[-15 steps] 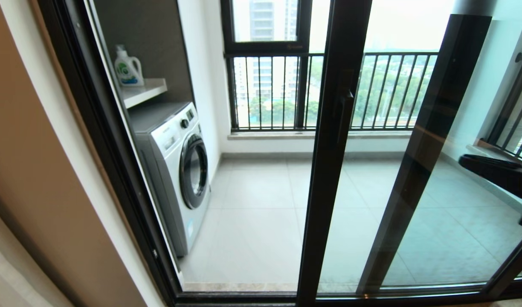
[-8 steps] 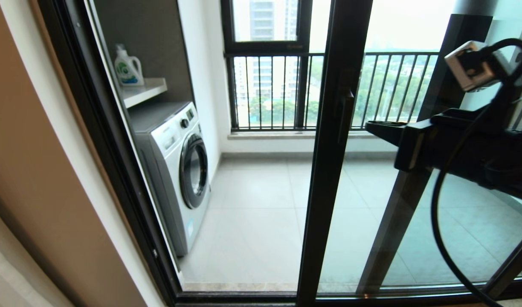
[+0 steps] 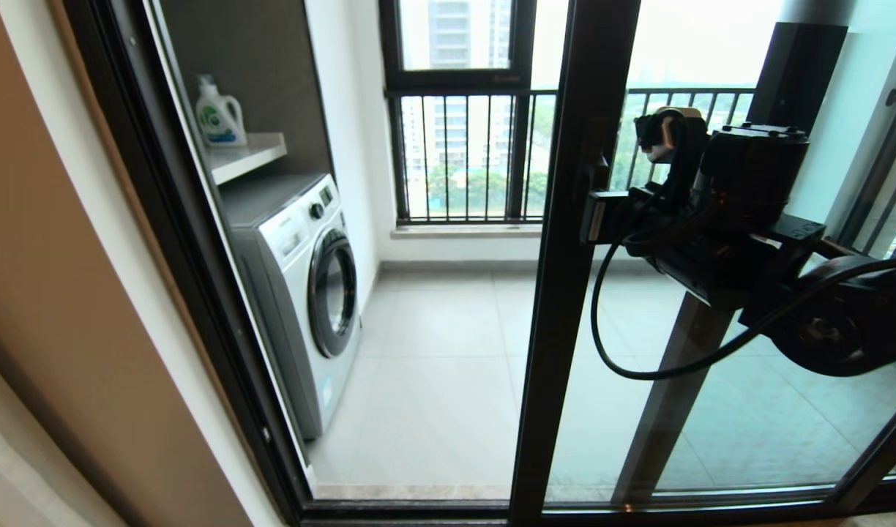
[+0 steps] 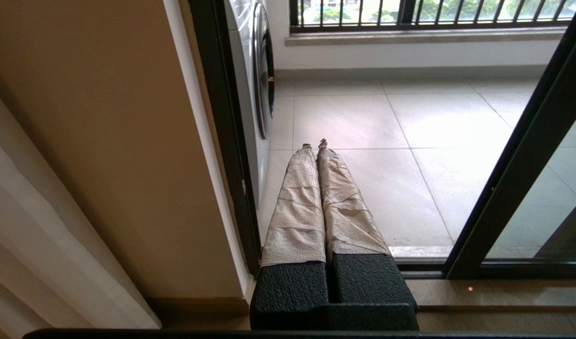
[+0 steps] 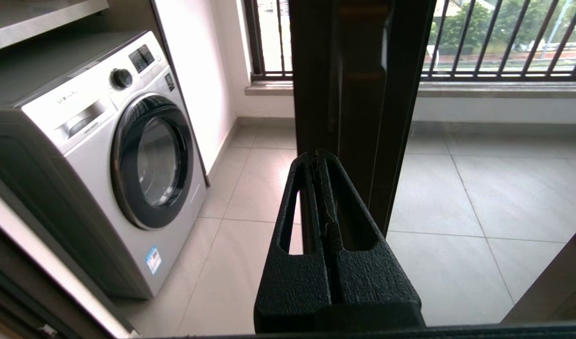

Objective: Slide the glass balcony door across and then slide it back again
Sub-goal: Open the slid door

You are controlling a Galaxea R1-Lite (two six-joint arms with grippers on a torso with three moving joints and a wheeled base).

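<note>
Head view showed the glass balcony door (image 3: 565, 293) partly open, its handled upright mid-scene. Within the last second the right end effector (image 3: 594, 216), fingers pressed together, had swung in against that upright, probably to push. Left end effector (image 4: 315, 146), pressed together, idled low.

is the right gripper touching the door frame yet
Cannot tell. In the right wrist view the shut right gripper overlaps the door frame, with no visible gap or contact; the head view hides the fingertips.
</note>
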